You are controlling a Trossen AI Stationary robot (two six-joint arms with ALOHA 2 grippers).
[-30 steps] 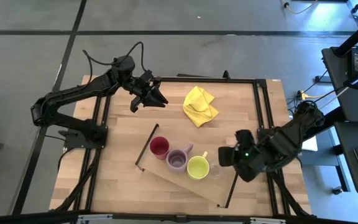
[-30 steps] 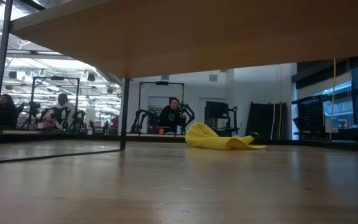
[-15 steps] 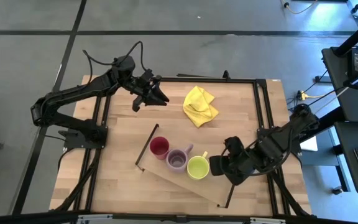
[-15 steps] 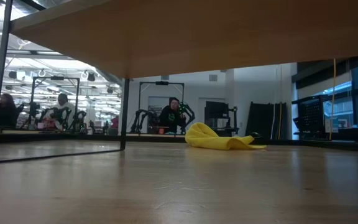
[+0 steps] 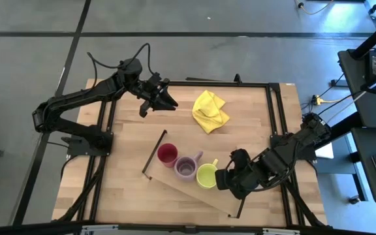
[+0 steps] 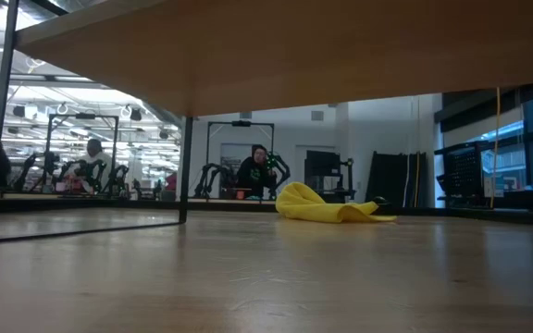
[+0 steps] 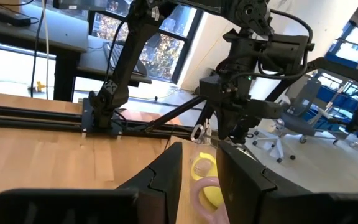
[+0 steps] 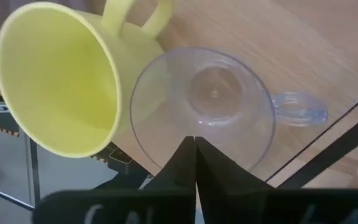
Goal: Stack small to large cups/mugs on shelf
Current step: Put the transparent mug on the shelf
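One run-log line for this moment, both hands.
right hand: shut on clear glass rim, beside yellow-green mug | left hand: open, waiting above table | red cup, purple mug: on shelf

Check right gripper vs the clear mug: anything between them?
Nothing visible. The right gripper is shut at the rim of the clear glass mug, which stands on the shelf beside the yellow-green mug. The left gripper waits apart, near the yellow cloth.

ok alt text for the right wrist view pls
A clear glass mug with a handle, seen from above on the light-wood shelf board, sits against a yellow-green mug. The right hand's shut dark fingers meet at the glass rim.
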